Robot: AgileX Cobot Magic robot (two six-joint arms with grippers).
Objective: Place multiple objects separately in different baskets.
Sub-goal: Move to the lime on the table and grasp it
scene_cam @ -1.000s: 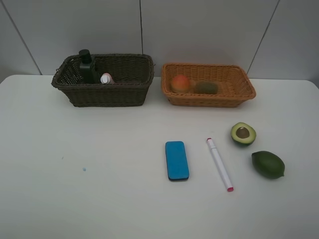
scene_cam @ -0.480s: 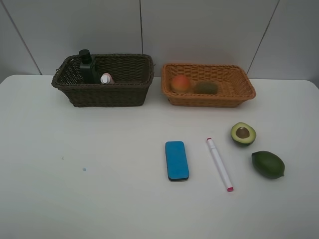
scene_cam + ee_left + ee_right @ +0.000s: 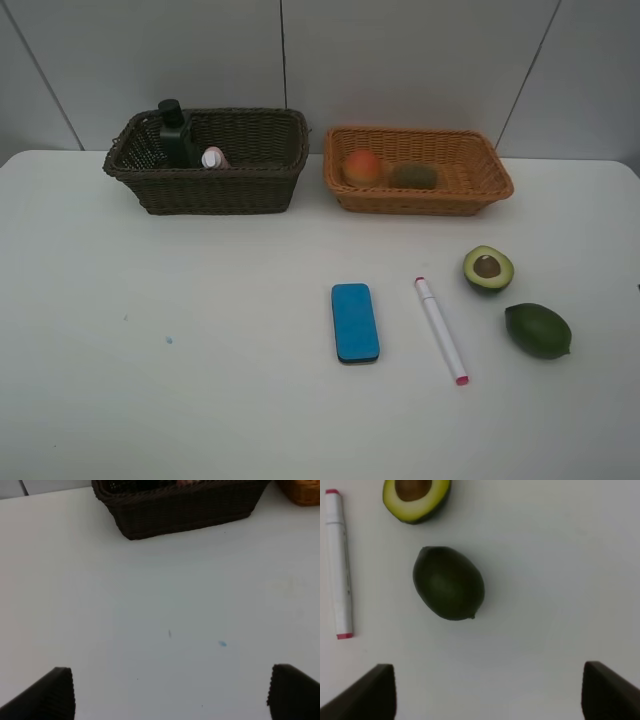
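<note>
The dark brown basket (image 3: 210,185) at the back left holds the dark green pump bottle (image 3: 175,135) and the small pink bottle (image 3: 214,157). The light orange-tan basket (image 3: 470,190) holds the orange-red fruit (image 3: 361,166) and the brown kiwi (image 3: 413,176). On the table lie the blue eraser (image 3: 355,321), the white-pink marker (image 3: 441,330), the halved avocado (image 3: 487,268) and the whole green avocado (image 3: 537,330). Neither gripper shows in the high view. My right gripper (image 3: 487,692) is open above the table just short of the whole avocado (image 3: 448,583). My left gripper (image 3: 170,695) is open over bare table.
The white table (image 3: 200,380) meets a tiled wall behind the baskets. Small blue specks (image 3: 222,643) mark the table in front of the dark basket (image 3: 180,507). The marker (image 3: 338,562) and halved avocado (image 3: 416,499) lie beside the whole avocado in the right wrist view.
</note>
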